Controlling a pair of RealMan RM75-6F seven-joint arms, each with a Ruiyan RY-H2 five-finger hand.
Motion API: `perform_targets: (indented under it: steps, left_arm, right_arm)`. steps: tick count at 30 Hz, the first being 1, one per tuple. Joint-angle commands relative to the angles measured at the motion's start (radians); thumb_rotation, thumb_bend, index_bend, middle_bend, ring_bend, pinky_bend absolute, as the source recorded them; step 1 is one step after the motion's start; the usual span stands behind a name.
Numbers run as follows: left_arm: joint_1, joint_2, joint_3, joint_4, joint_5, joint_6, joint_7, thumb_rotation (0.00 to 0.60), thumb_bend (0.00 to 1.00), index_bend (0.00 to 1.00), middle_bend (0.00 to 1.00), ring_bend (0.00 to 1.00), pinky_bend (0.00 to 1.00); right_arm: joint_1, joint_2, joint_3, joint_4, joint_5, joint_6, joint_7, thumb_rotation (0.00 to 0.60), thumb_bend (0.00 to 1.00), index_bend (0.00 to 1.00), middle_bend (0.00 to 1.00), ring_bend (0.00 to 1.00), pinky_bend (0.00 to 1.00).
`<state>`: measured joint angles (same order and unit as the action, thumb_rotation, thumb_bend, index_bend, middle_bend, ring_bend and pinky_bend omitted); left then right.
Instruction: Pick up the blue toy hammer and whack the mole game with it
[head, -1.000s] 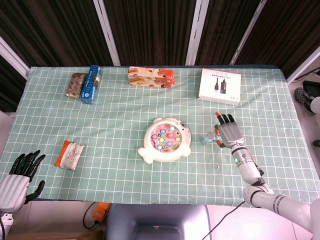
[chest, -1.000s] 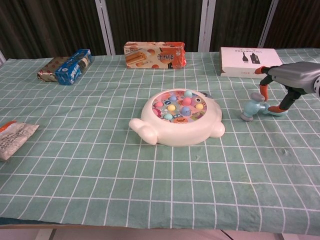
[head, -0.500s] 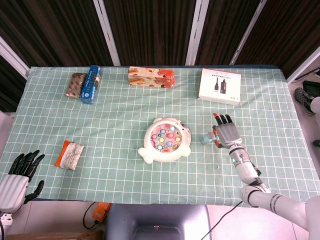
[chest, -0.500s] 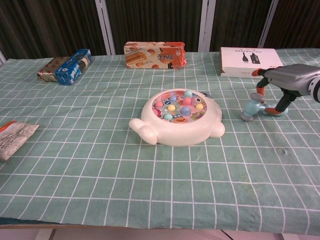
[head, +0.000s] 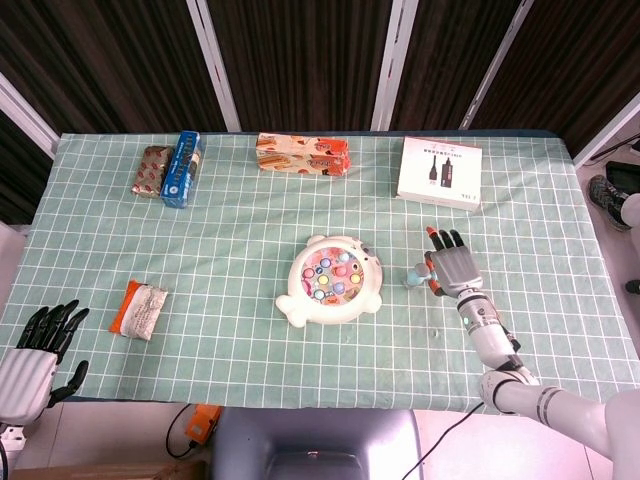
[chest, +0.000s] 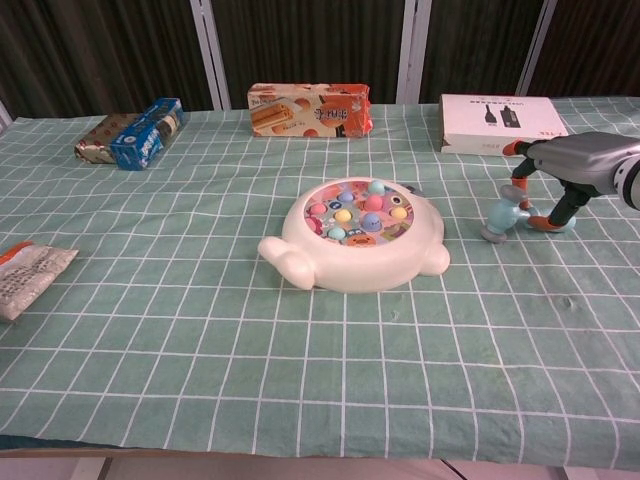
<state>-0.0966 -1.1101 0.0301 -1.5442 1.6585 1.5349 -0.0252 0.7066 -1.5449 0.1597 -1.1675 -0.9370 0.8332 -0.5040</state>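
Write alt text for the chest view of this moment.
The right hand reaches down over the blue toy hammer lying on the green checked tablecloth, right of the white mole game. Snack boxes and a white box line the far edge.

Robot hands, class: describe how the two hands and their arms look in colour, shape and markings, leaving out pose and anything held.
The right hand has a grey metallic back, dark fingers and orange-red tips; its forearm is silver-grey with a small green light, then white. The left hand has a pale grey back and black fingers.
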Motion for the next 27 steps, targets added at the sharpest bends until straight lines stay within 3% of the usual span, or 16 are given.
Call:
perform_targets:
  steps: [1, 17, 27]
  left_arm:
    - [0.000, 0.000, 0.000, 0.000, 0.000, 0.001, 0.000, 0.600, 0.42, 0.00, 0.00, 0.00, 0.00]
    - [0.001, 0.001, -0.001, 0.002, 0.001, 0.004, -0.004, 0.600, 0.42, 0.00, 0.00, 0.00, 0.00]
    - [0.001, 0.001, 0.000, 0.002, 0.003, 0.004, -0.006, 0.600, 0.42, 0.00, 0.00, 0.00, 0.00]
  right_arm:
    - [0.001, -0.001, -0.002, 0.001, 0.000, 0.000, 0.001, 0.600, 0.50, 0.61, 0.00, 0.00, 0.08]
    - [-0.001, -0.010, -0.009, 0.018, -0.007, 0.000, 0.033, 0.600, 0.50, 0.64, 0.01, 0.00, 0.08]
    - [-0.004, -0.013, -0.011, 0.024, -0.012, 0.010, 0.039, 0.600, 0.50, 0.70, 0.19, 0.05, 0.10]
